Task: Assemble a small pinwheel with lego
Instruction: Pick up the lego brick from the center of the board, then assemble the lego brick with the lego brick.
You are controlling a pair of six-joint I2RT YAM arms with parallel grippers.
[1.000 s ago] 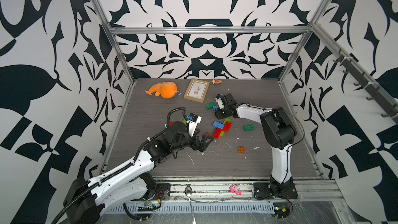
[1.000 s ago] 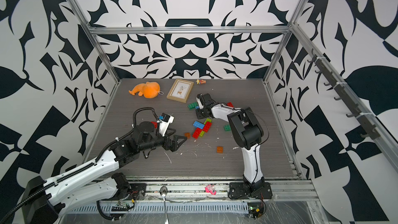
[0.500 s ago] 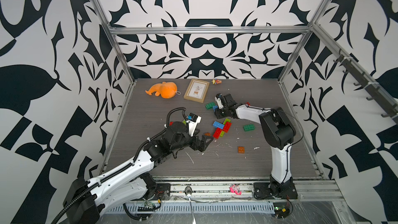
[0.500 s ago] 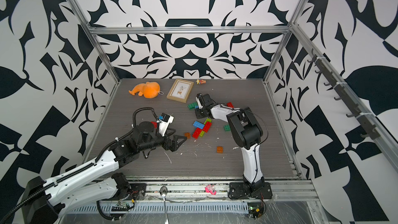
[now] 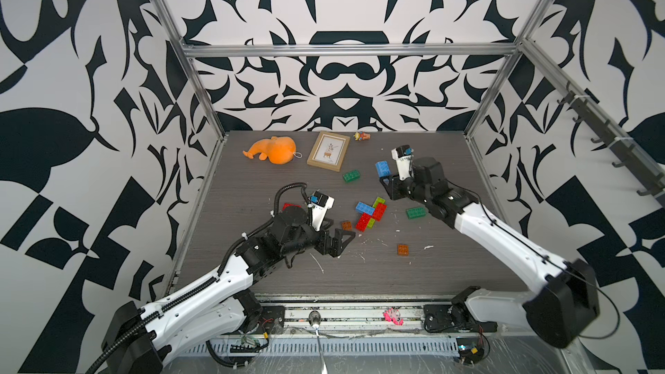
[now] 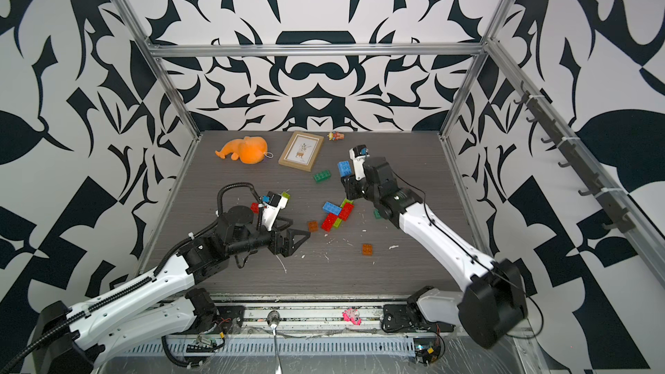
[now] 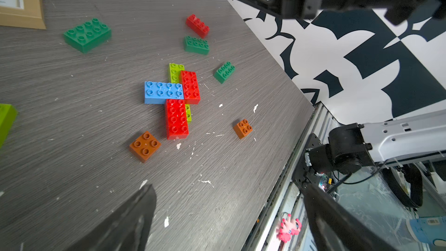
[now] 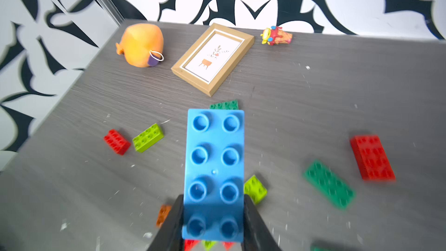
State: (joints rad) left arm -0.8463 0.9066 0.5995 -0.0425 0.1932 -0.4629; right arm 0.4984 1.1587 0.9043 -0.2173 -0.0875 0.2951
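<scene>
My right gripper (image 5: 387, 184) (image 6: 347, 184) (image 8: 213, 213) is shut on one end of a blue 2x4 lego brick (image 5: 382, 169) (image 6: 344, 168) (image 8: 213, 160), held in the air behind the part-built cluster. That cluster (image 5: 370, 212) (image 6: 336, 212) (image 7: 176, 100) joins a blue, two red and lime bricks flat on the table. My left gripper (image 5: 342, 242) (image 6: 293, 241) (image 7: 226, 204) hovers open and empty at the front left of it. Two orange-brown squares (image 5: 347, 225) (image 5: 403, 249) lie loose. Dark green bricks (image 5: 351, 175) (image 5: 415, 212) lie nearby.
A red brick (image 8: 117, 141) and a lime one (image 8: 147, 137) lie behind my left arm. An orange plush (image 5: 275, 150), a picture frame (image 5: 328, 151) and a small figure (image 5: 361, 136) sit along the back. A pink toy (image 5: 392, 315) lies on the front rail.
My right gripper has closed on the blue brick and raised it off the table, and that arm's elbow has come up. The left arm has stayed put.
</scene>
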